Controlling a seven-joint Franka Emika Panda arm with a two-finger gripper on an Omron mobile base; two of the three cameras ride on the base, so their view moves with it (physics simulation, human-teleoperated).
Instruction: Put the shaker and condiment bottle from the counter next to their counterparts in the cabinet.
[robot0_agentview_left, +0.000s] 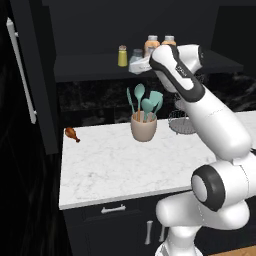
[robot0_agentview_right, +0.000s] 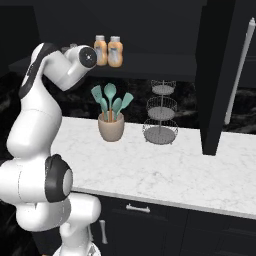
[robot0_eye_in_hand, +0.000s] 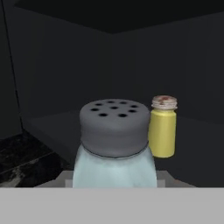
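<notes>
My gripper (robot0_eye_in_hand: 114, 180) is shut on the pale blue shaker (robot0_eye_in_hand: 114, 148), whose dark grey perforated cap faces the hand view. The held shaker (robot0_agentview_left: 137, 53) sits at the front edge of the cabinet shelf (robot0_agentview_left: 85, 67); I cannot tell whether it touches the shelf. The yellow-green shaker (robot0_eye_in_hand: 162, 127) stands just behind and left of it, also on the shelf (robot0_agentview_left: 122, 56). Two identical orange bottles, the condiment bottle (robot0_agentview_left: 151, 45) and its twin (robot0_agentview_left: 169, 41), stand side by side further along the shelf. My gripper (robot0_agentview_left: 139, 65) reaches in from the right.
On the marble counter (robot0_agentview_left: 115, 165) stand a beige holder of teal utensils (robot0_agentview_left: 144, 125), a wire tiered stand (robot0_agentview_right: 161, 115) and a small brown item (robot0_agentview_left: 72, 134). The open cabinet door (robot0_agentview_left: 30, 75) hangs at the left. Dark drawers run below.
</notes>
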